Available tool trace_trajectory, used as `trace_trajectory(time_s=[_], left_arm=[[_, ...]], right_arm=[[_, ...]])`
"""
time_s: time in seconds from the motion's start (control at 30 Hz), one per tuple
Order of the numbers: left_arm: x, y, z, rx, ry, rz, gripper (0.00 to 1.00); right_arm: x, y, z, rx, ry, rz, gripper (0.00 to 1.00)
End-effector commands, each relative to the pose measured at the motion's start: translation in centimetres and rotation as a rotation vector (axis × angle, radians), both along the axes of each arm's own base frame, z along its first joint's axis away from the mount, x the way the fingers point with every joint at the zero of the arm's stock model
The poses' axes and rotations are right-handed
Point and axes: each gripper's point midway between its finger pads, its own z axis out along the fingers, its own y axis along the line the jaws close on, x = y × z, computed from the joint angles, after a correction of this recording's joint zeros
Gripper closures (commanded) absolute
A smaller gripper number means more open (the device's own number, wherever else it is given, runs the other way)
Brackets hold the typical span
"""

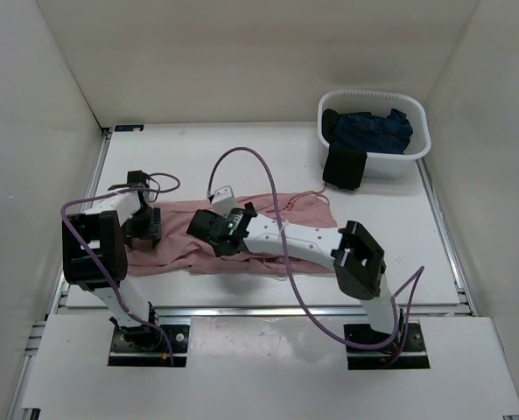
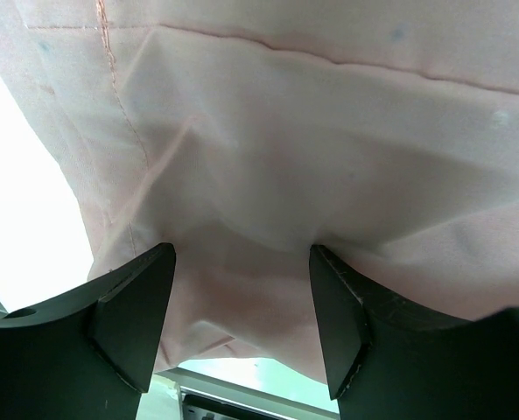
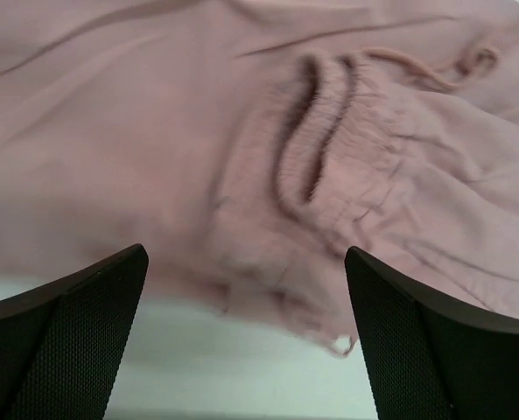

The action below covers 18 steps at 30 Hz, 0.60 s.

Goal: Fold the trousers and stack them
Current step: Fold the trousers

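Note:
The dusty-pink trousers point(image 1: 268, 241) lie crumpled and stretched left to right across the middle of the table. My left gripper point(image 1: 143, 226) is down on their left end. In the left wrist view its open fingers point(image 2: 241, 262) straddle a fold of pink fabric point(image 2: 329, 131) near the cloth's edge. My right gripper point(image 1: 208, 229) is low over the trousers' left-centre. In the right wrist view it point(image 3: 246, 258) is wide open over the gathered waistband point(image 3: 329, 149) at the fabric's edge and grips nothing. A thin drawstring point(image 3: 469, 61) trails at the upper right.
A white basket point(image 1: 373, 94) stands at the back right with dark navy garments point(image 1: 377, 129) inside and a black piece point(image 1: 344, 168) hanging over its front wall. White walls enclose the table point(image 1: 268, 149) on three sides. Purple cables loop over both arms.

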Motion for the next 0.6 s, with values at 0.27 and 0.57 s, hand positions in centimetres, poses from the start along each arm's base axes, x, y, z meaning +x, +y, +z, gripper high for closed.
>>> trace_trajectory(time_s=[0.27, 0.57], left_arm=[[-0.2, -0.9, 1.1, -0.034, -0.042, -0.004, 0.24], [-1.9, -0.9, 1.1, -0.027, -0.019, -0.002, 0.24]], right_arm=[[1.2, -7.1, 7.3, 0.206, 0.004, -0.047, 0.74], [1.7, -12.4, -4.9, 0.236, 0.231, -0.236, 1.00]])
